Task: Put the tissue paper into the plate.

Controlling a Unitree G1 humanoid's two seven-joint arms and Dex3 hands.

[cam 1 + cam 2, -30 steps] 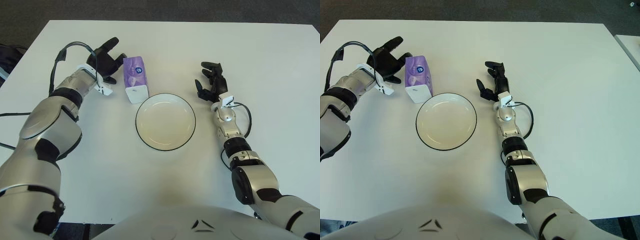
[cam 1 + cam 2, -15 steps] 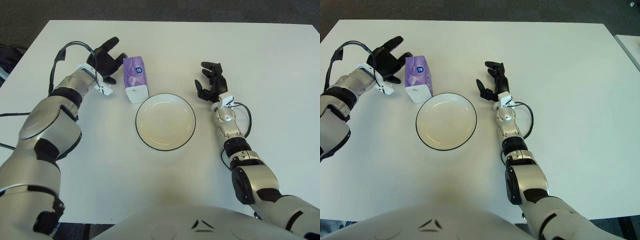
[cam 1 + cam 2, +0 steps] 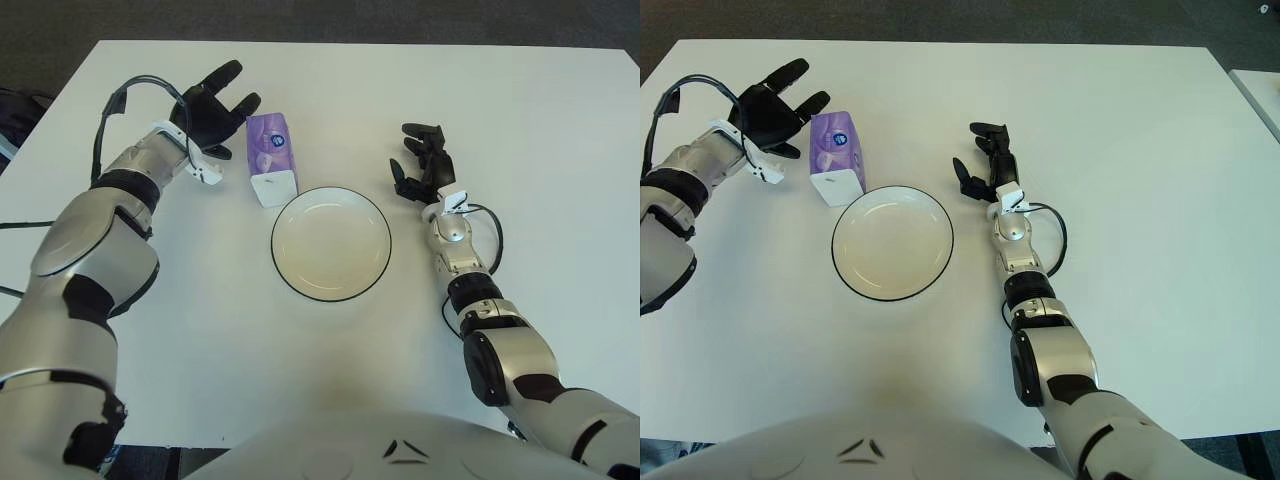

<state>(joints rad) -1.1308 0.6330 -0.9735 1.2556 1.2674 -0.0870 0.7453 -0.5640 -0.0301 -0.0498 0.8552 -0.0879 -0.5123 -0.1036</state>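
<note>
We take the plate (image 3: 331,243) as our reference: a round white dish with a dark rim, lying on the white table (image 3: 560,130) nearest the robot's body, with nothing in it.

To the right of the plate, just apart from its rim, we find the right hand (image 3: 420,166). Its fingers are loosely curled and hold nothing. We cannot tell whether it touches the table.

Beyond the plate's far-left edge lies the tissue paper (image 3: 270,157), a purple pack with a white end facing the plate. That white end sits just beside the rim, not on it; the pack lies wholly outside the plate.

Farther left of the plate, just beside the pack's left side, we find the left hand (image 3: 211,108). Its fingers are spread wide and grip nothing; one fingertip comes close to the pack's far corner, and we cannot confirm contact.
</note>
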